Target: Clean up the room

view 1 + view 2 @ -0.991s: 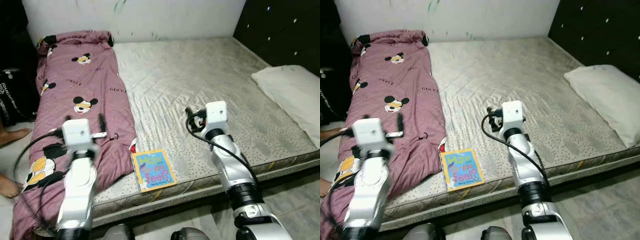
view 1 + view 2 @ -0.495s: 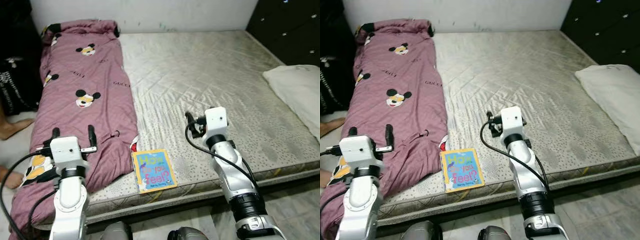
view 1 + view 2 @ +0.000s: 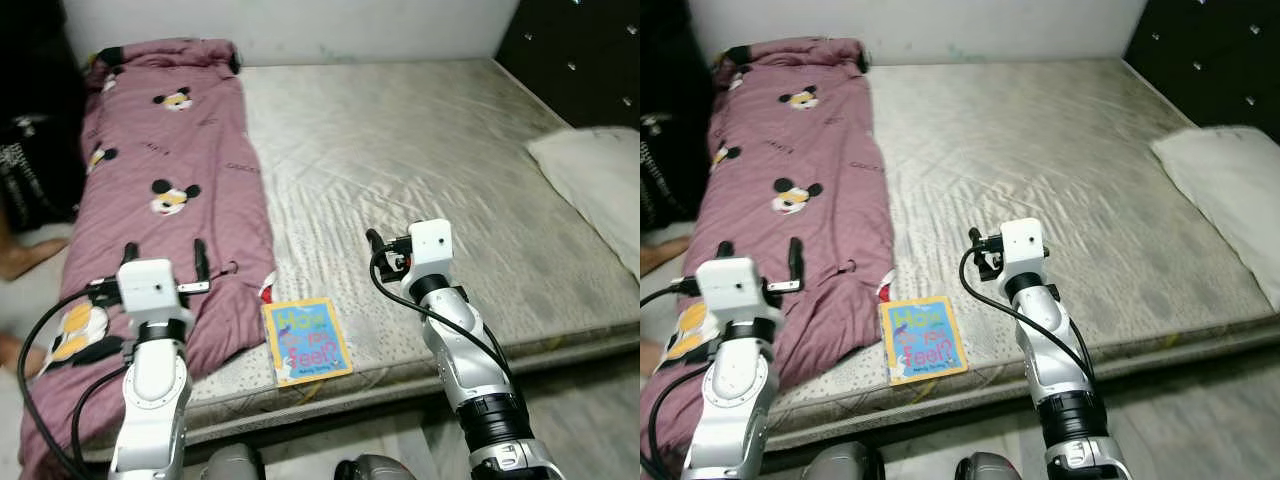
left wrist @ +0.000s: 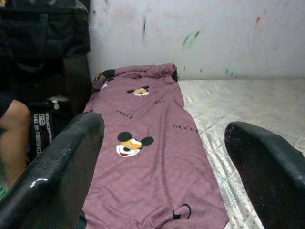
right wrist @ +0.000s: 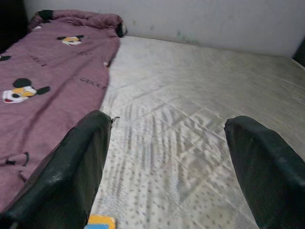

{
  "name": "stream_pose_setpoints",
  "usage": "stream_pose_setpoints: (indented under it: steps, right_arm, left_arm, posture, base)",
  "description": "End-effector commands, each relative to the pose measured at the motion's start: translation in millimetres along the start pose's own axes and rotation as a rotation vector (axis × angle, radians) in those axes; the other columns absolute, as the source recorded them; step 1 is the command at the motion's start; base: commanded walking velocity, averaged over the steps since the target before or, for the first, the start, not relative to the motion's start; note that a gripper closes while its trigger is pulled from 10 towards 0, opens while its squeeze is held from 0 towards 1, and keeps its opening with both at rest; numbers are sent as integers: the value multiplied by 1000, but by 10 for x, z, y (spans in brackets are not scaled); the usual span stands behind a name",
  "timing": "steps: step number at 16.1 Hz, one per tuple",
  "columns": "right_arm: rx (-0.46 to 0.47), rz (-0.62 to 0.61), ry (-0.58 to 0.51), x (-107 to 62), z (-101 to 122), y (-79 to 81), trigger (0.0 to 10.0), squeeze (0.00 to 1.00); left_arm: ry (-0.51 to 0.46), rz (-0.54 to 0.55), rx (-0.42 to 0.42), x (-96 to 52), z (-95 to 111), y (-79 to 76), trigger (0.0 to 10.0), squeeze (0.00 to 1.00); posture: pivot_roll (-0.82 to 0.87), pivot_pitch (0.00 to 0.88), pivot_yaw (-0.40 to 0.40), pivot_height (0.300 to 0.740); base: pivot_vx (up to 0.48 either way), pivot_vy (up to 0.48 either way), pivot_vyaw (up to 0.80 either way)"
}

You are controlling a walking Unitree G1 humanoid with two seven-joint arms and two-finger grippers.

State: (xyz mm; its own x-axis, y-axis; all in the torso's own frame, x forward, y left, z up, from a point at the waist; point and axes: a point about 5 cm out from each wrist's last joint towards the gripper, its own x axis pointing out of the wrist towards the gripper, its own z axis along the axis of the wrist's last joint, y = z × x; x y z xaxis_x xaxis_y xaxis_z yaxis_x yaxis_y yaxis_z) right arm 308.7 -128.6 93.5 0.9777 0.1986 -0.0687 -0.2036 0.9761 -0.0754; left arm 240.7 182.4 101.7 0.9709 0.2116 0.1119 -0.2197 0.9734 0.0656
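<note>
1. Book with a yellow border and blue cover is lying flat near the front edge of the mattress, just beside the lower hem of the maroon blanket (the one printed with cartoon mouse heads).
2. Left gripper is hovering over the lower part of the blanket, to the left of the book and apart from it; its jaws are standing spread wide, grasping nothing, as its wrist view shows with the two black fingers framing the blanket.
3. Right gripper is hanging above the bare mattress, to the right of the book and a little farther up the bed, not touching it; its jaws are likewise released and empty, and a corner of the book is peeking in at the edge of its wrist view beside one finger.
4. White pillow is resting at the right side of the bed, well apart from both grippers.
5. A person's bare foot is standing on the floor left of the blanket.
</note>
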Motion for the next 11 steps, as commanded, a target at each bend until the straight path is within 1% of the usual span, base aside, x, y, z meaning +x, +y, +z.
stream_pose_setpoints:
  steps: [1, 4, 6, 11]
  right_arm:
    - [-2, -16, -11, -4, 51, -56, 10000, 0]
    - [-7, -9, -3, -23, 33, -46, 10000, 0]
    - [-3, -5, 2, -37, 30, -32, 10000, 0]
    - [3, 20, 9, -71, 12, -7, 10000, 0]
  left_arm:
    - [21, 12, -9, 1, -9, 12, 10000, 0]
    - [27, -10, -2, 1, -7, -5, 10000, 0]
    - [33, -4, -1, -6, -4, -11, 10000, 0]
    - [54, -3, -22, -25, -11, -7, 10000, 0]
  posture:
    - [-10, 79, -52, 740]
    - [-8, 88, -52, 740]
    - [-10, 97, -53, 740]
    - [-10, 117, -53, 740]
  base:
    - [0, 0, 0]
    - [0, 0, 0]
    - [0, 0, 0]
    - [0, 0, 0]
